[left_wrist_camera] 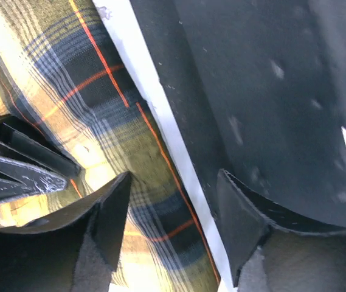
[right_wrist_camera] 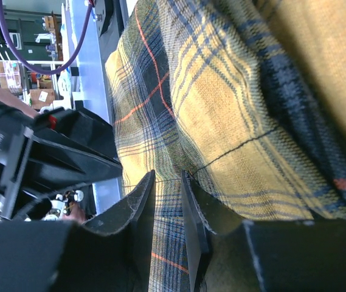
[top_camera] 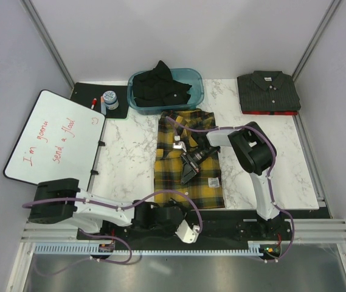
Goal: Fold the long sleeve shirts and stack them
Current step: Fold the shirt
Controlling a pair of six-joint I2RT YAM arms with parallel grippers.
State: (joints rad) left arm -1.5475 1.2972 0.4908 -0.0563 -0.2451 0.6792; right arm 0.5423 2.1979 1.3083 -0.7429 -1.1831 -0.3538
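Observation:
The yellow-and-black plaid shirt (top_camera: 206,191) lies flat in the middle of the table, collar toward the back. My right gripper (top_camera: 191,168) is down on its middle; in the right wrist view its jaws (right_wrist_camera: 168,175) are nearly closed, pinching plaid cloth (right_wrist_camera: 233,109). My left gripper (top_camera: 179,213) is at the shirt's near hem; in the left wrist view it (left_wrist_camera: 174,176) is open over the hem (left_wrist_camera: 100,121), holding nothing. The black shirt (top_camera: 160,85) lies crumpled in a teal bin. The charcoal shirt (top_camera: 269,91) lies folded at the back right.
The teal bin (top_camera: 197,85) stands at the back centre. A whiteboard (top_camera: 54,137) lies at the left, with a small tub (top_camera: 110,99) and a red marker (top_camera: 92,102) behind it. A black mat (top_camera: 233,216) runs along the near edge and also shows in the left wrist view (left_wrist_camera: 270,91).

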